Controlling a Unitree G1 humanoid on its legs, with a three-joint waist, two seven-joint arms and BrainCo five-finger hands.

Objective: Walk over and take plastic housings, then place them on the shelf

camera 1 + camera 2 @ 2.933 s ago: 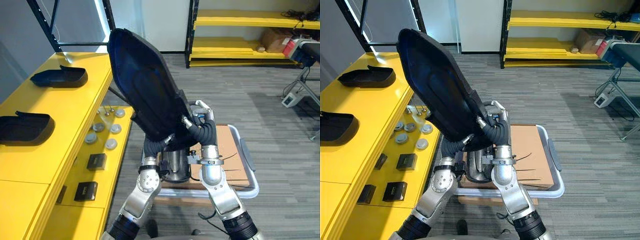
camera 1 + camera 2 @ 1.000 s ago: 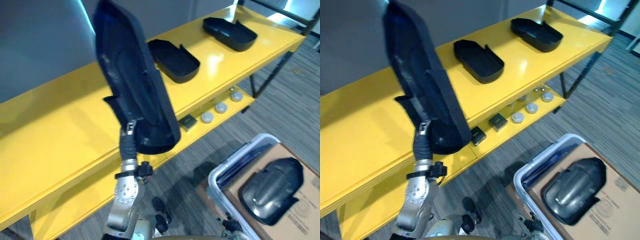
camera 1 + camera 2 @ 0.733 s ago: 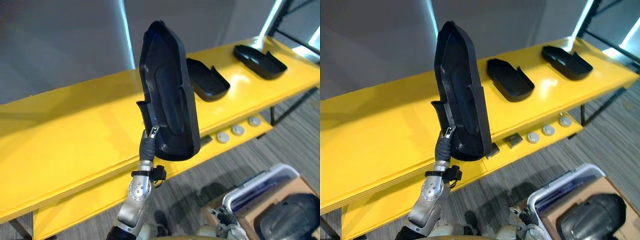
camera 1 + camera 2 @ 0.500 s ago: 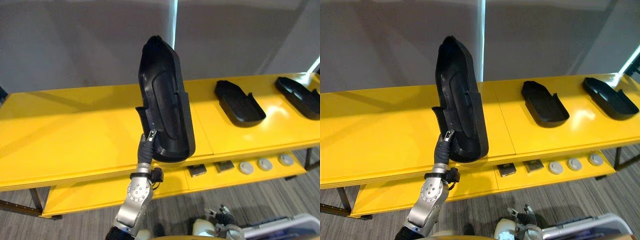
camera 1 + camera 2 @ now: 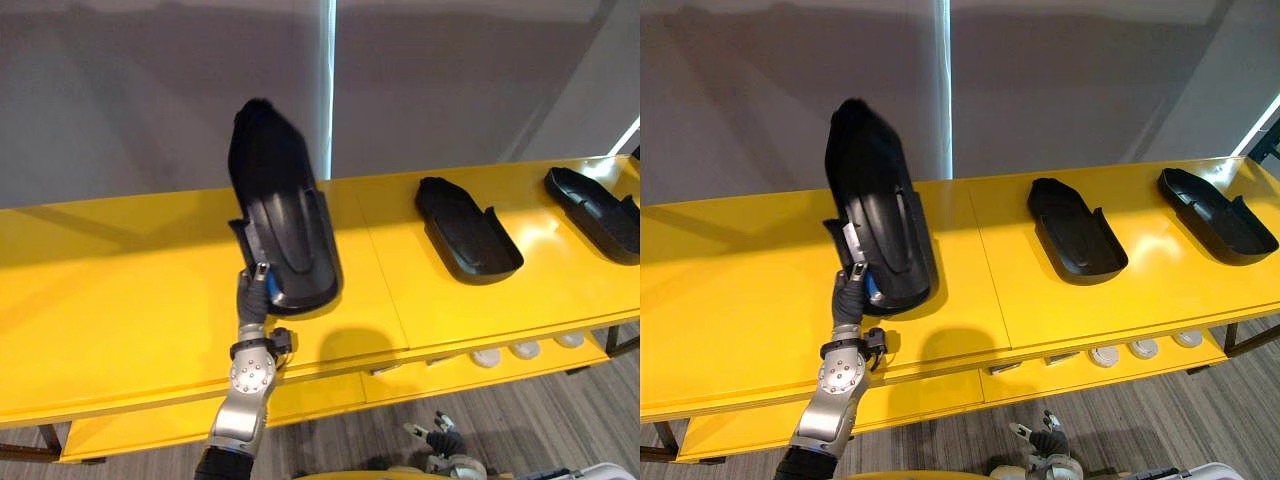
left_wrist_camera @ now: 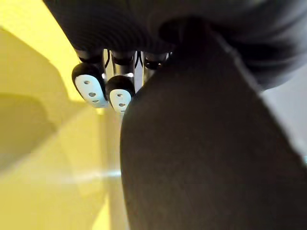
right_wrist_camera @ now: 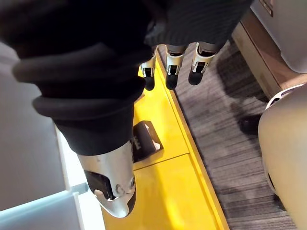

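Note:
A long black plastic housing (image 5: 280, 225) stands tilted, its hollow side facing me, with its lower end just over the top of the yellow shelf (image 5: 120, 320). My left hand (image 5: 252, 295) is shut on its lower edge, reaching up from the shelf's front. In the left wrist view its fingers (image 6: 103, 88) lie against the dark housing (image 6: 206, 158). My right hand (image 5: 440, 442) hangs low, below the shelf front. Its fingers (image 7: 168, 67) are relaxed and hold nothing.
Two more black housings (image 5: 467, 230) (image 5: 595, 212) lie hollow side up on the shelf top to the right. Bare shelf top stretches to the left of my hand. A lower shelf level carries round grey discs (image 5: 1105, 355). A grey wall rises behind.
The camera turned to face the shelf. My right hand has let go of the housing and dropped low. The housing now leans back with its lower end down by the shelf top.

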